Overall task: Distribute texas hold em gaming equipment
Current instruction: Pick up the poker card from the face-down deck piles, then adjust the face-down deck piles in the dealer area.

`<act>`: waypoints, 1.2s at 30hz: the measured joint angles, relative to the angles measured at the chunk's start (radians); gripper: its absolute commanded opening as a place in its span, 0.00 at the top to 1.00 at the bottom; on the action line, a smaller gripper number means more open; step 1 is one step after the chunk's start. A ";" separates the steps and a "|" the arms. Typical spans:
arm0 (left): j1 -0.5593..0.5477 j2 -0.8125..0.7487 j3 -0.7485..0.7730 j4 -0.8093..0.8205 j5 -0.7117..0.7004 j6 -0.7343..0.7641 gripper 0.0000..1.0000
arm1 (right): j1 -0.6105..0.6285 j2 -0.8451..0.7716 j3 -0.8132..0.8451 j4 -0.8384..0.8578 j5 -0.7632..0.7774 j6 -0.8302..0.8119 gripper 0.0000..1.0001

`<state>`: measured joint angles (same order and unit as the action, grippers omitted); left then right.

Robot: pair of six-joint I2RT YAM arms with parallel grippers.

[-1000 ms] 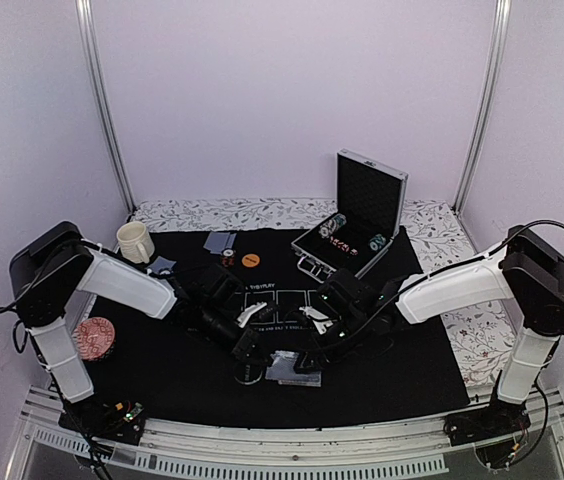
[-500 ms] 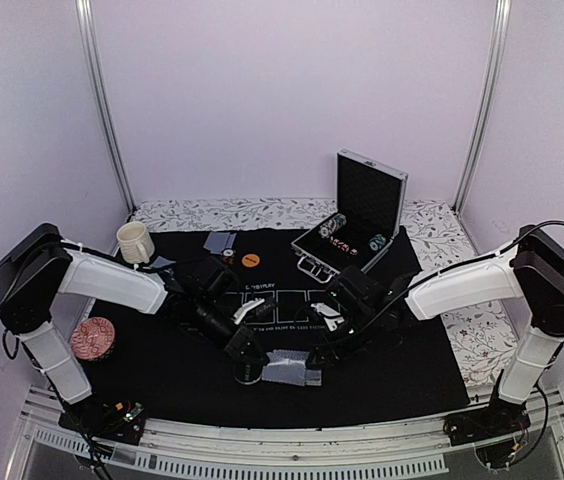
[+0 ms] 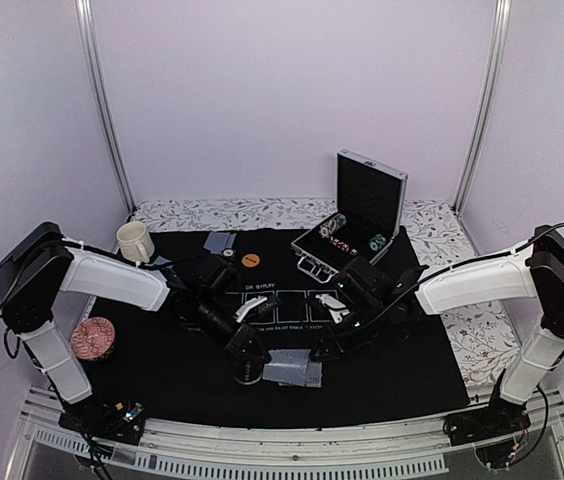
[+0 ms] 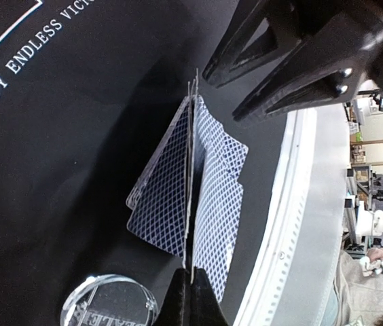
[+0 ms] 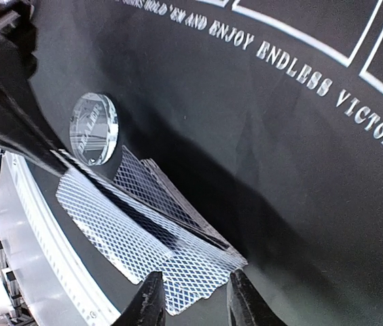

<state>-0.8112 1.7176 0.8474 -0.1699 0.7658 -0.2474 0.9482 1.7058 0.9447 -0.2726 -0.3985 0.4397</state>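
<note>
Left gripper (image 4: 189, 285) pinching near cards (image 4: 208, 197), count unclear; right gripper (image 5: 195, 293) hanging open. One clear disc (image 4: 110, 304), one orange disc (image 3: 250, 259) sitting on black mat (image 3: 162, 375); lilac walls (image 3: 292, 90).

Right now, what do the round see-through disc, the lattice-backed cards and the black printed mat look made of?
Black printed mat: probably matte felt or fabric; no glare. Clear round disc: seemingly glossy acrylic; the mat shows through, rim glints. Blue lattice-backed playing cards: thin coated card or plastic; hairline edge-on, faint sheen.
</note>
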 measured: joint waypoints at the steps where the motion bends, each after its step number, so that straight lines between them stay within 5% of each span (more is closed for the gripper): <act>1: 0.000 0.005 0.003 0.000 -0.001 0.005 1.00 | -0.006 -0.007 -0.002 -0.001 0.001 -0.008 0.64; 16: 0.000 0.042 0.013 0.003 -0.013 0.019 1.00 | -0.080 0.023 -0.028 0.112 -0.084 -0.108 0.55; 22: 0.000 0.042 0.013 0.010 -0.015 0.019 1.00 | -0.080 0.062 -0.061 0.159 -0.142 -0.123 0.71; 27: 0.000 0.042 0.013 0.010 -0.016 0.019 1.00 | -0.080 0.064 -0.075 0.180 -0.168 -0.133 0.94; 36: 0.001 0.042 0.011 0.006 -0.023 0.026 1.00 | -0.080 0.064 -0.090 0.161 -0.138 -0.153 0.97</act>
<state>-0.8101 1.7599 0.8589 -0.1642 0.7425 -0.2211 0.8684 1.7695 0.8551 -0.1120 -0.5362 0.2863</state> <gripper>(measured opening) 0.006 0.032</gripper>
